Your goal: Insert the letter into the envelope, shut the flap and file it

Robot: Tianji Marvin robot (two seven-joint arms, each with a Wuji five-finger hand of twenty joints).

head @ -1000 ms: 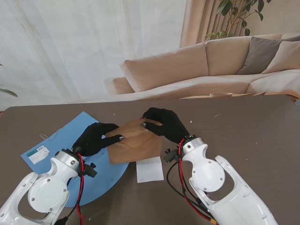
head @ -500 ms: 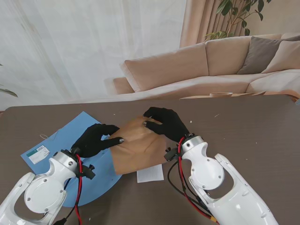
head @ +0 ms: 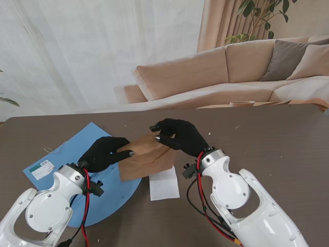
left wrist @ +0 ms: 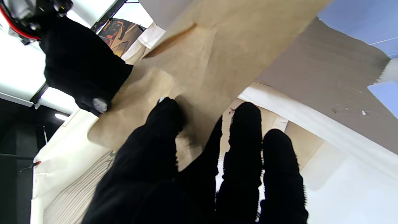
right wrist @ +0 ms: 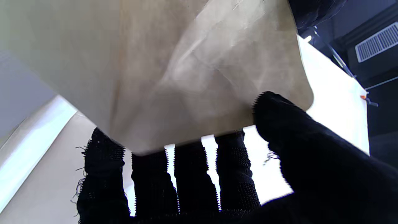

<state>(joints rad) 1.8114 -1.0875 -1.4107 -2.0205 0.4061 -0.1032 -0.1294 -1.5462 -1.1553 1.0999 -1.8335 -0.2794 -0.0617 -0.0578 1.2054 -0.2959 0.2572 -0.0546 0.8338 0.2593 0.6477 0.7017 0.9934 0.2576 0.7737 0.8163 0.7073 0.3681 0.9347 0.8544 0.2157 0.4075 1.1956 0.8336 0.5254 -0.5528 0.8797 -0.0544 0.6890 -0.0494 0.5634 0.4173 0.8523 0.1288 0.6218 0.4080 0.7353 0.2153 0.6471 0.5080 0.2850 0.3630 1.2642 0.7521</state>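
The brown envelope [head: 146, 157] [left wrist: 202, 62] [right wrist: 186, 62] is held up off the table between both hands, creased and sagging in the middle. My left hand [head: 105, 153] [left wrist: 186, 174] pinches its left edge, thumb on top. My right hand [head: 177, 135] [right wrist: 217, 180] is opening at its far right edge, thumb and index finger apart. The white letter [head: 164, 183] lies flat on the table nearer to me, its far end tucked under the envelope's near edge. Whether that end is inside the envelope I cannot tell.
A blue folder [head: 77, 154] [left wrist: 357, 18] with a white label [head: 41, 169] lies open on the left, under my left hand and part of the envelope. The dark brown table [head: 267, 149] stretches to the right. A beige sofa [head: 231, 72] stands behind it.
Half a second ago the envelope lay spread towards me over most of the letter. It is now drawn back and lifted at its far edge, so more of the letter shows.
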